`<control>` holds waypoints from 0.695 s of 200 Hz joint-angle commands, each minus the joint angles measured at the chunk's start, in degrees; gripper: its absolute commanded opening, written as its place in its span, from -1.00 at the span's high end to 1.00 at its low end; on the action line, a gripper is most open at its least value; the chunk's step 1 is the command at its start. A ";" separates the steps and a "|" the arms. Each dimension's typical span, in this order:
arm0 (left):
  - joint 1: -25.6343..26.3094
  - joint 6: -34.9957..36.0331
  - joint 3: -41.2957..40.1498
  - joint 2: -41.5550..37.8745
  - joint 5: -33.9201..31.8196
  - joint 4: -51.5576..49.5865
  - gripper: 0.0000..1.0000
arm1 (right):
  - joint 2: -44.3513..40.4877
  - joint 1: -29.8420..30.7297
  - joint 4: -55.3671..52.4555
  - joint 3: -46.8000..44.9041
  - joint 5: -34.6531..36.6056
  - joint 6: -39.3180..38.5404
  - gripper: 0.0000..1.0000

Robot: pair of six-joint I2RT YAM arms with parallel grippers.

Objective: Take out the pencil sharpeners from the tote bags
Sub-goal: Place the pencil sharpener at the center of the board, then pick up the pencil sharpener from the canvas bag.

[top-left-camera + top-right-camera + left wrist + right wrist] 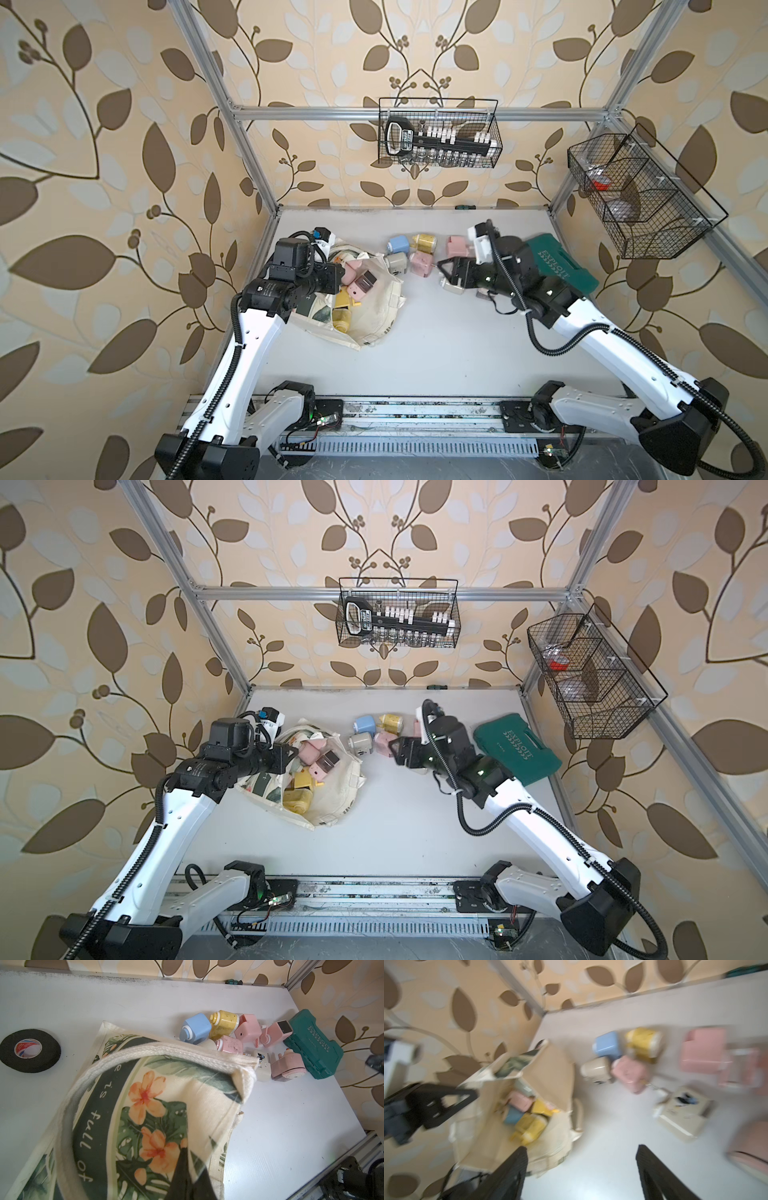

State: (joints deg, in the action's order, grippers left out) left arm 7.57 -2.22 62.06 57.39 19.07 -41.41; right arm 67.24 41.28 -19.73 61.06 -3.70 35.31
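the sharpeners (pixel 411 253) are split between two places: a cluster of blue, yellow, pink and cream ones lies out on the desk (pixel 436 340) beside the tote (pixel 374 316), and several more, pink and yellow, sit inside its open mouth (pixel 307 775). your left end effector (pixel 182 1178) is pinched together on the printed wall of the tote, holding the mouth up and open; the left wrist view shows the cloth folded over the dark finger. your right end effector (pixel 581 1176) has its fingers apart with nothing between them, and in a top view it hangs just over a cream sharpener (pixel 451 286) on the desk near the cluster. i read this as the gap between a drop-off and the next pick. the right wrist view is blurred, so fine detail there is uncertain. next you need to bring the right arm across to the tote mouth, come down over a top pink sharpener, and close on its flat sides. keep the left grip on the cloth so the opening doesn't collapse.
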 commanded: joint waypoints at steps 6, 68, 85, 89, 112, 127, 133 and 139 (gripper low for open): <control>0.51 -0.80 1.77 -1.40 1.81 1.77 1.00 | 10.37 12.71 3.22 3.76 7.46 5.75 -0.63; 0.51 -1.30 2.17 -0.44 1.87 1.97 1.00 | 32.88 21.48 11.43 15.25 5.79 -8.14 -0.68; 0.51 -1.14 2.37 -0.26 1.93 1.85 1.00 | 35.66 21.42 1.01 21.99 7.45 -26.66 -0.70; 0.51 -1.25 2.30 -0.26 2.01 1.98 1.00 | 35.59 21.35 0.53 21.79 7.99 -31.31 -0.72; 0.51 -1.64 3.20 0.80 3.39 1.58 1.00 | 32.70 19.56 6.65 13.92 9.68 -53.91 -0.79; 0.51 -1.57 4.43 1.79 3.78 0.66 1.00 | 32.53 16.23 11.10 10.77 4.84 -63.97 -0.79; 0.51 -1.48 4.80 1.98 3.79 0.36 1.00 | 33.36 15.59 12.19 10.84 4.48 -66.85 -0.79; 0.51 -1.39 5.05 2.11 3.87 0.19 1.00 | 34.64 15.34 12.01 11.71 4.44 -69.63 -0.79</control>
State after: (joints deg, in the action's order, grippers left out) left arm 7.57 -3.29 63.31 59.13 20.01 -42.06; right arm 99.88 59.75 -11.07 74.17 2.74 -10.28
